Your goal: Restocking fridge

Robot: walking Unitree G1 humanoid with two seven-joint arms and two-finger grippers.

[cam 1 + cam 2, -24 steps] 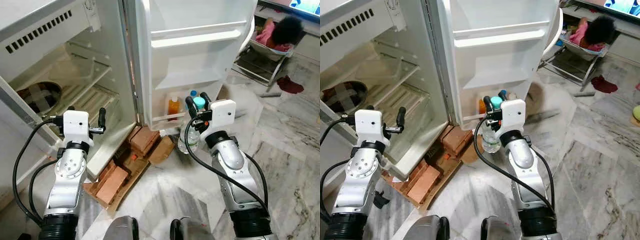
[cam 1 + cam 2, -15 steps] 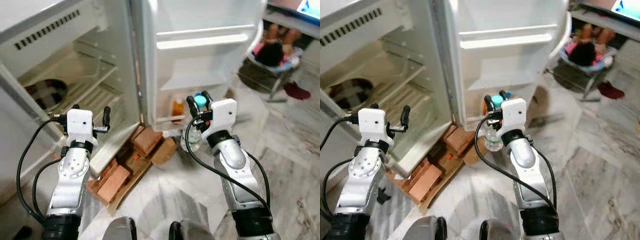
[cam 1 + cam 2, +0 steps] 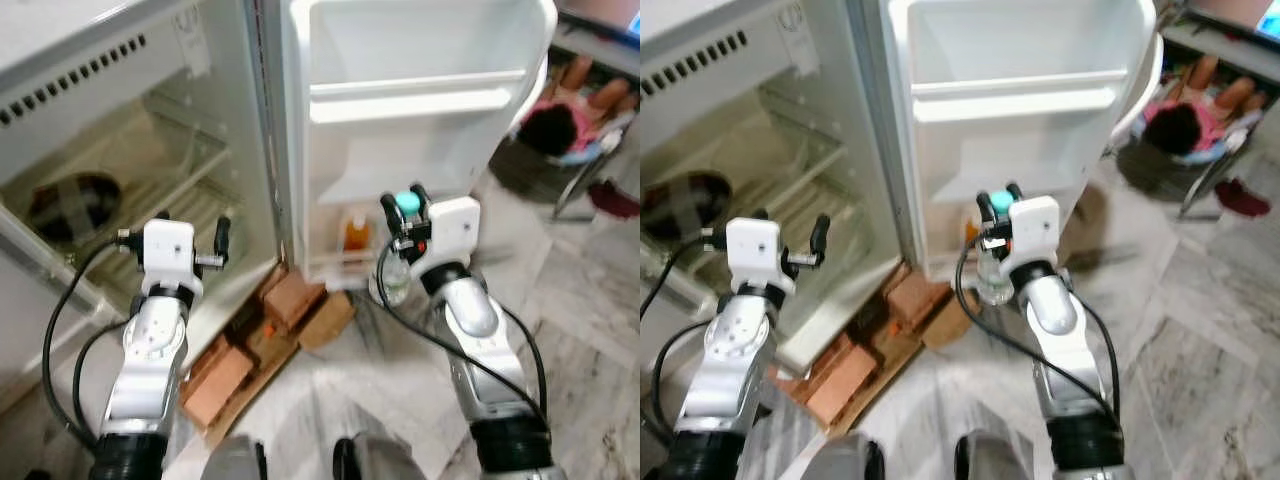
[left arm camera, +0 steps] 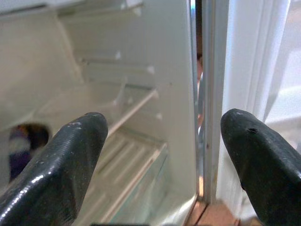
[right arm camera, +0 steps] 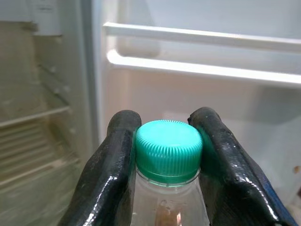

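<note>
A clear water bottle point(image 3: 395, 278) with a teal cap point(image 5: 168, 150) hangs upright from my right gripper point(image 3: 405, 205), which is shut on its neck just under the cap. It hangs in front of the open fridge door point(image 3: 420, 90), near the lowest door shelf. That shelf holds an orange bottle point(image 3: 356, 227). My left gripper point(image 3: 190, 228) is open and holds nothing. It points into the open fridge compartment point(image 3: 150, 170), before the wire shelves point(image 4: 131, 155).
Red bricks point(image 3: 225, 355) on flattened cardboard lie on the marble floor under the fridge's front edge. A person point(image 3: 565, 125) lies at the far right beside a metal frame. The door's upper shelf rail point(image 3: 420, 95) is white and bare.
The view has tilted up and shows more of the door's top. My right gripper with the bottle has risen a little toward the door. The left gripper keeps its place before the compartment.
</note>
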